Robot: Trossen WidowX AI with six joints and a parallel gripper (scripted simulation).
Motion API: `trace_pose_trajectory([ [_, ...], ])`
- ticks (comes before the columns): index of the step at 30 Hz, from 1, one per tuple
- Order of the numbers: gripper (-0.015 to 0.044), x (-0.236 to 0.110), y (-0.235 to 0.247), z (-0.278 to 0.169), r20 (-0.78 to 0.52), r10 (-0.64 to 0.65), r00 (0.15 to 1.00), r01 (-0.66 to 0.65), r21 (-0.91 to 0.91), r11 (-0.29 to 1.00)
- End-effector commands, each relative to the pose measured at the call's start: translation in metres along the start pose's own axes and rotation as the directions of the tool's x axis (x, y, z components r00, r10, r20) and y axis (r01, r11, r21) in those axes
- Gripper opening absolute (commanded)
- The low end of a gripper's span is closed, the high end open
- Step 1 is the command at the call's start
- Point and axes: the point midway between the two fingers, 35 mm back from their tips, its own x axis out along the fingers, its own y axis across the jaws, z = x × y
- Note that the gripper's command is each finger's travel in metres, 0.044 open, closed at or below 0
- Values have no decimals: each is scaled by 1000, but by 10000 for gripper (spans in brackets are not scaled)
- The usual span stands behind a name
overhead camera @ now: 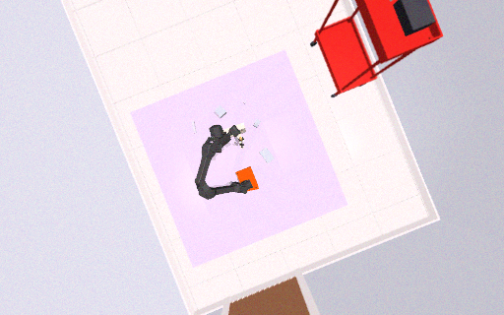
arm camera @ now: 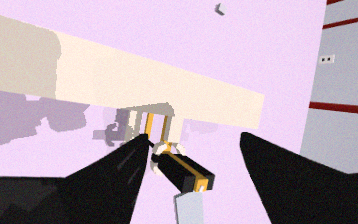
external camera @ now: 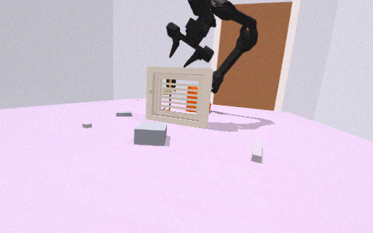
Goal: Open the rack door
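We are finding the gripper (overhead camera: 234,131) (external camera: 177,62) (arm camera: 194,139) roughly two-thirds open, holding nothing, its fingers angling down above the frame (overhead camera: 240,127) (external camera: 179,70) (arm camera: 155,75). The handle (overhead camera: 241,142) (external camera: 170,81) (arm camera: 185,172), black and yellow, is standing on the frame's arm side, appearing below the fingertips in the wrist view. We are judging this an approach, with the door (external camera: 158,95) looking shut. We are noting two risks: a fingertip catching the frame's top edge if the descent comes early, and an off-centre grip slipping during the turn if the wrist is misaligned. The arm (overhead camera: 202,167) (external camera: 250,38) is bending out sideways and reaching back over the frame. Farther out, the grey block (overhead camera: 220,112) (external camera: 151,135) is lying beyond the frame, well short of the red cart (overhead camera: 346,56).
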Motion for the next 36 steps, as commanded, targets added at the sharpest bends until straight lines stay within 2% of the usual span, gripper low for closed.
trace_pose_trajectory([
  [1, 287, 4, -6, -8, -47, 63, 997, -61, 34, 998],
  [13, 287, 12, -23, -33, -156, 274, 949, -248, 170, 954],
  [24, 287, 13, -36, -53, -179, 472, 863, -405, 314, 859],
  [36, 287, 23, -32, -55, -178, 484, 857, -414, 323, 851],
])
